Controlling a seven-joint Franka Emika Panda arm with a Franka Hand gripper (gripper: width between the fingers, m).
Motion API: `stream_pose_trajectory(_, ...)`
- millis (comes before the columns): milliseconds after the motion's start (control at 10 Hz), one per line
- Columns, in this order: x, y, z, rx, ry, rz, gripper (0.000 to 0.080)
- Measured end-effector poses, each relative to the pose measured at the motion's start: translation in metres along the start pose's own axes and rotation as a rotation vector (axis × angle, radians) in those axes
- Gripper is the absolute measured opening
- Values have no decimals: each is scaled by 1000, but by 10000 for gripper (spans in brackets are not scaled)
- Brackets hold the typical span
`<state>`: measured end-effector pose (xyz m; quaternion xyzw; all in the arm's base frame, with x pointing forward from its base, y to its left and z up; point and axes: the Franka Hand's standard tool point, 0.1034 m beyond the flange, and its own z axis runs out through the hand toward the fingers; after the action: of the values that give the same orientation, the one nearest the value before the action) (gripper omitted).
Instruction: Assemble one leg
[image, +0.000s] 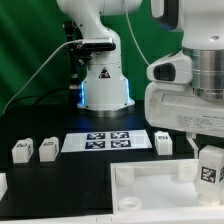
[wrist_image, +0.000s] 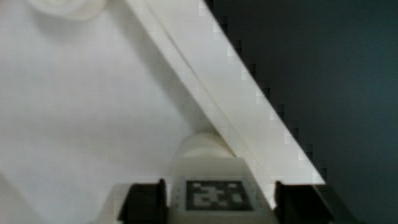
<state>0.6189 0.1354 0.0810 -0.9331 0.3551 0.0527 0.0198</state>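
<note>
My gripper (image: 208, 158) is shut on a leg (image: 210, 170), a small white block with a black-and-white marker on its face. It holds the leg over the right end of the large white tray-like part (image: 150, 182), close to its surface. In the wrist view the leg (wrist_image: 217, 190) sits between my two dark fingers (wrist_image: 146, 202), above the tray-like part's flat white face (wrist_image: 89, 120), near its long raised edge (wrist_image: 222, 90). Three more legs lie on the black table: two at the exterior view's left (image: 22, 150) (image: 47, 148) and one at the marker board's right end (image: 163, 142).
The marker board (image: 110, 140) lies flat in the middle of the table, in front of the robot base (image: 103, 85). A small white piece (image: 3, 185) shows at the exterior view's left edge. A round post (wrist_image: 71, 8) of the tray-like part shows in the wrist view.
</note>
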Motion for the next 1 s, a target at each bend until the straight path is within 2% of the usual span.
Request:
stream_pose_trajectory(100,1,-1,-1,13,-6,79,294)
stream_pose_trajectory(200,5,-2,-1,41,-22,228,294)
stream_pose_trajectory(300,4,-4,1,52,-33,339,294)
stream_pose_trajectory(400,6,-6,1,84,-43,458,293)
stream_pose_trajectory(600,11,-8,1,175,-82,799,294)
stream_pose_trajectory(700,11,-10,2,209,-89,926,294)
stream_pose_trajectory(800,9,-12,2,228,-88,981,294)
stream_pose_trajectory(900,8,-13,3,224,-94,1005,350)
stream_pose_trajectory(1000,8,-13,3,224,-92,990,537)
